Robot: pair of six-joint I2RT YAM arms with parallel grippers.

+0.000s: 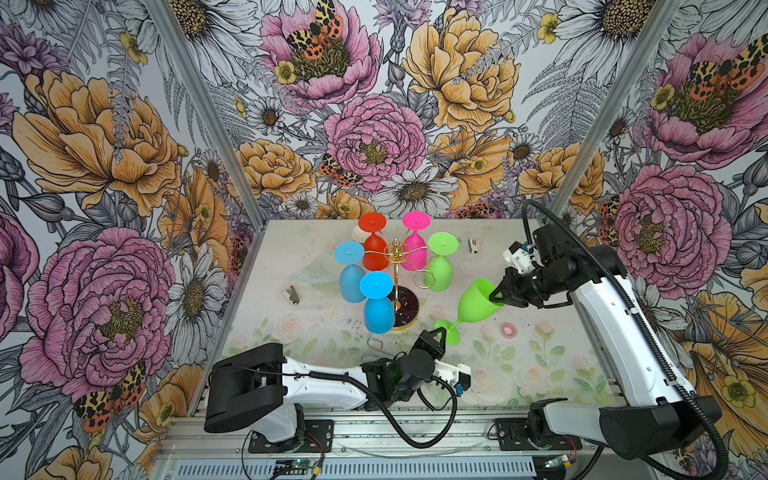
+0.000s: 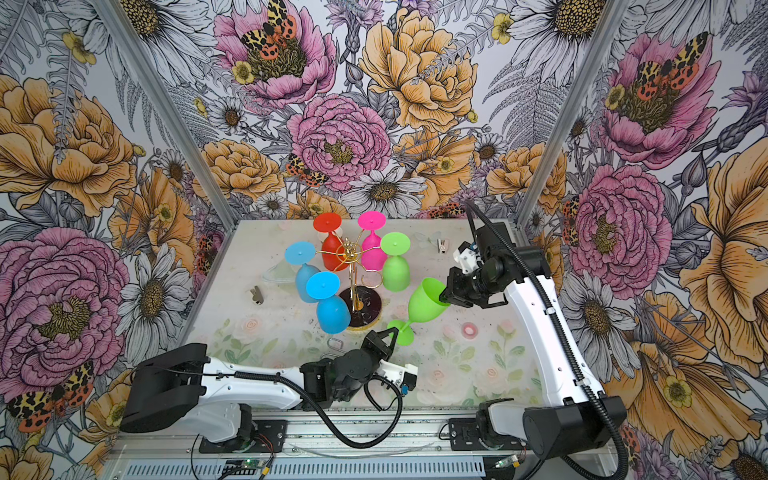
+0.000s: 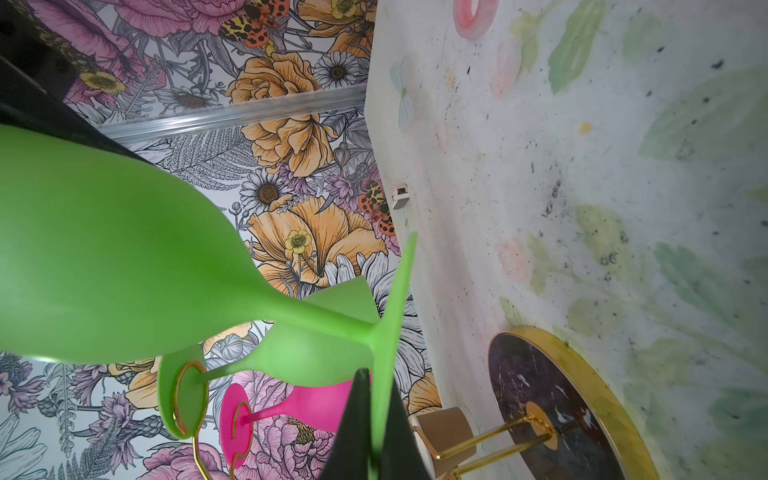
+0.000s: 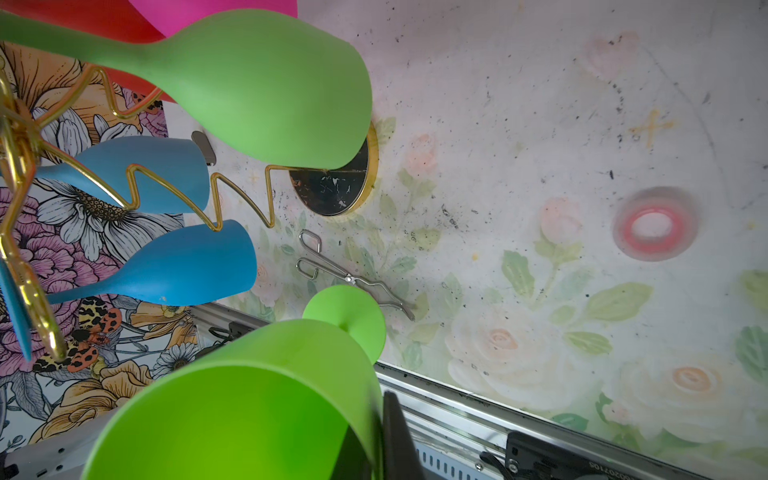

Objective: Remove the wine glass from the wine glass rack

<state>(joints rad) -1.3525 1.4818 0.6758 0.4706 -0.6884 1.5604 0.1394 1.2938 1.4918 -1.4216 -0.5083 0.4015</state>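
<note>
Rack base [image 1: 407, 313] half hidden behind blue glass [image 1: 379, 313].

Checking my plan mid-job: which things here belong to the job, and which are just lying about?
Job: lime-green plastic wine glass, held by left gripper and right gripper; gold wire wine glass rack.
Lying about: steel wire tongs; pink ring; small grey clip.

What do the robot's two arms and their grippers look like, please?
The left arm and right arm have white link shells with bulky black joints and bases. A black corrugated cable hose runs along each. The left gripper and right gripper are black with tapered fingers, beside white wrist mounts.
</note>
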